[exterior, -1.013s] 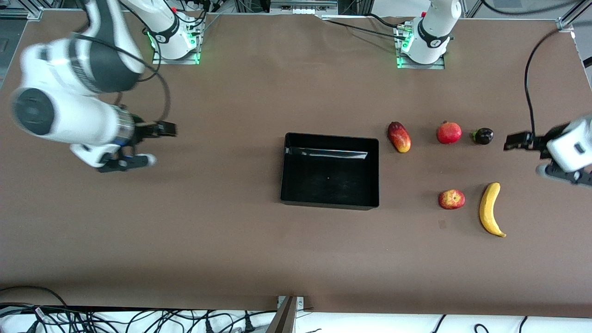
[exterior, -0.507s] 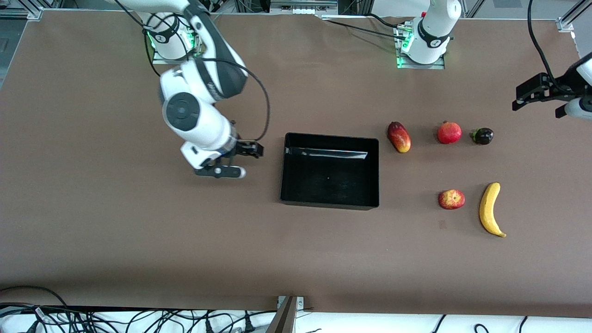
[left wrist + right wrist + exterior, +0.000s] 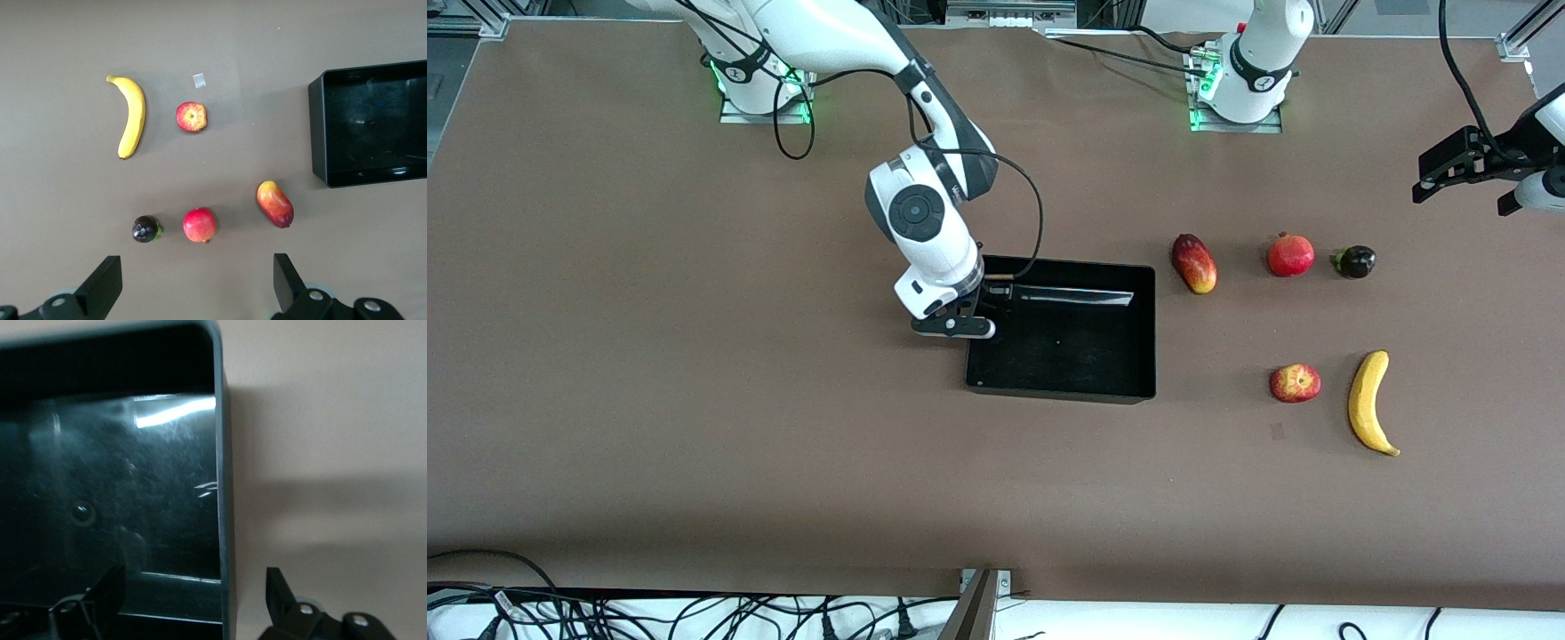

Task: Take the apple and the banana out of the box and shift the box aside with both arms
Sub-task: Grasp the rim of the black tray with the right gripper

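At the middle of the table [image 3: 694, 427] sits the black box [image 3: 1061, 364], and the right tool [image 3: 971, 307] is down at its wall on the right arm's end. From the right wrist view its 2 fingers [image 3: 280, 590] stand apart and straddle that wall, 1 inside the box and 1 outside, not yet pressed on it. The left tool [image 3: 1463, 173] hangs high over the left arm's end of the table, fingers spread wide, holding nothing. Below it lie 5 fruits. The apple [image 3: 1295, 383] and the banana [image 3: 1370, 402] rest side by side, apart, nearer the front camera. The mango [image 3: 1194, 263], the pomegranate [image 3: 1290, 255] and a small dark fruit [image 3: 1355, 261] form a row closer to the arm bases.
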